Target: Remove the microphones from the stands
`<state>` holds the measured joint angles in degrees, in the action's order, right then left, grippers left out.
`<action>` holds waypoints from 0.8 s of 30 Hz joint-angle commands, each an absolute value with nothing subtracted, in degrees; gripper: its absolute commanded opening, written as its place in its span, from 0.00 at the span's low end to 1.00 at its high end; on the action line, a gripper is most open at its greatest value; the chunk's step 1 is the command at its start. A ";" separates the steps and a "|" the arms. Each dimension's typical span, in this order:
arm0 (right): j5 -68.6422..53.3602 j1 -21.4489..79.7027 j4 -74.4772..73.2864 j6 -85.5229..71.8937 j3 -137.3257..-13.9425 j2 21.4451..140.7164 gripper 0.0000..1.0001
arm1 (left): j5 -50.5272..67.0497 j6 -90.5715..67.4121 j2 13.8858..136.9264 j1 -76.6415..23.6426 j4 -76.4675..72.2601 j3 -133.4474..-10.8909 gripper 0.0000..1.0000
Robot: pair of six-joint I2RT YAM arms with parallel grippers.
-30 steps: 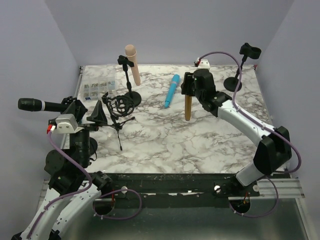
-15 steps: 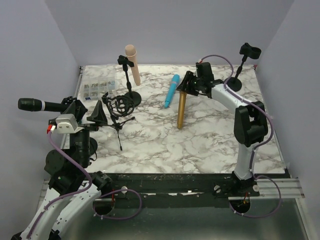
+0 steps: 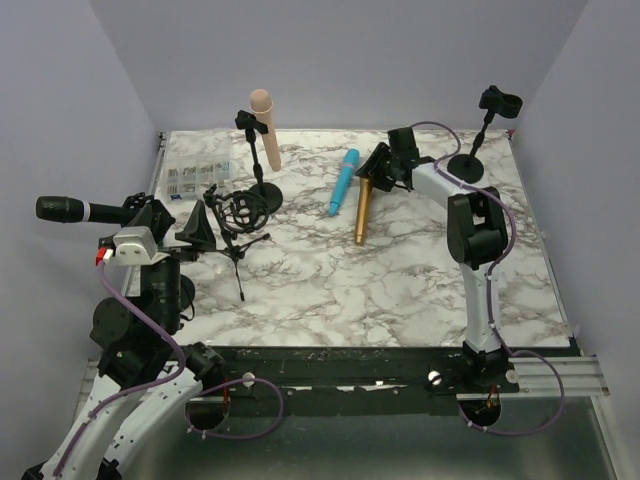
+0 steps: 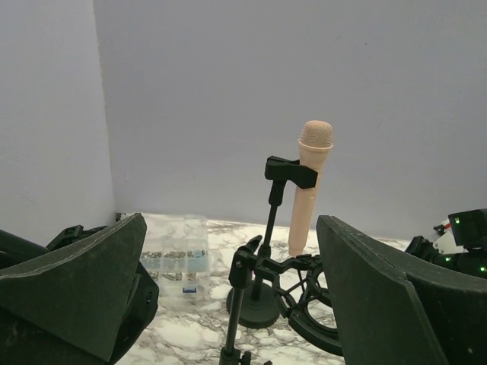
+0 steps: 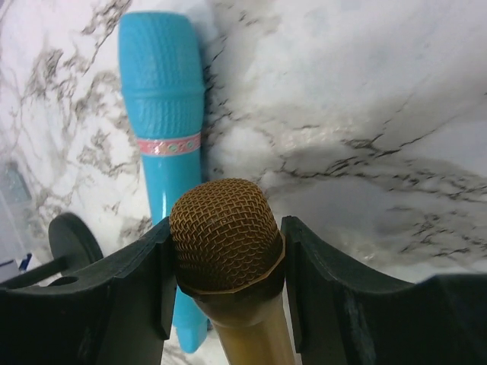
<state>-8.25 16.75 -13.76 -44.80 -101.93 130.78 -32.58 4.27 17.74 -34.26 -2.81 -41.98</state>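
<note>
My right gripper (image 3: 368, 182) is shut on the head of a gold microphone (image 3: 361, 215), held low over the marble table and slanting toward me. In the right wrist view both fingers press the gold mesh head (image 5: 226, 228), and a blue microphone (image 5: 162, 129) lies on the table just beyond it. A beige microphone (image 3: 266, 130) stands clipped in a black round-base stand (image 3: 262, 192) at the back left, and it also shows in the left wrist view (image 4: 310, 182). My left gripper (image 3: 195, 228) is open and empty, facing that stand (image 4: 270, 228) from a distance.
A tripod stand with a shock mount (image 3: 238, 212) stands right in front of the left gripper. An empty stand (image 3: 478, 135) is at the back right. A clear parts box (image 3: 198, 177) is at the back left. A black microphone (image 3: 62, 209) sticks out past the table's left side.
The right arm has reached farther back and lowered the gold microphone, tilting it down beside the blue one. The left arm has not moved.
</note>
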 commanded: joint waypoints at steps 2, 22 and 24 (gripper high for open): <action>-1.36 14.66 -11.87 -49.31 -104.65 134.31 0.01 | -32.48 4.23 18.50 -34.58 -2.75 -42.19 0.98; 6.87 13.53 -13.38 -54.24 -111.72 142.58 0.24 | -31.96 3.69 18.95 -35.51 -2.48 -42.40 0.98; 7.01 13.52 -12.87 -54.32 -110.83 142.45 0.31 | -31.97 3.69 18.95 -35.51 -2.47 -42.36 0.98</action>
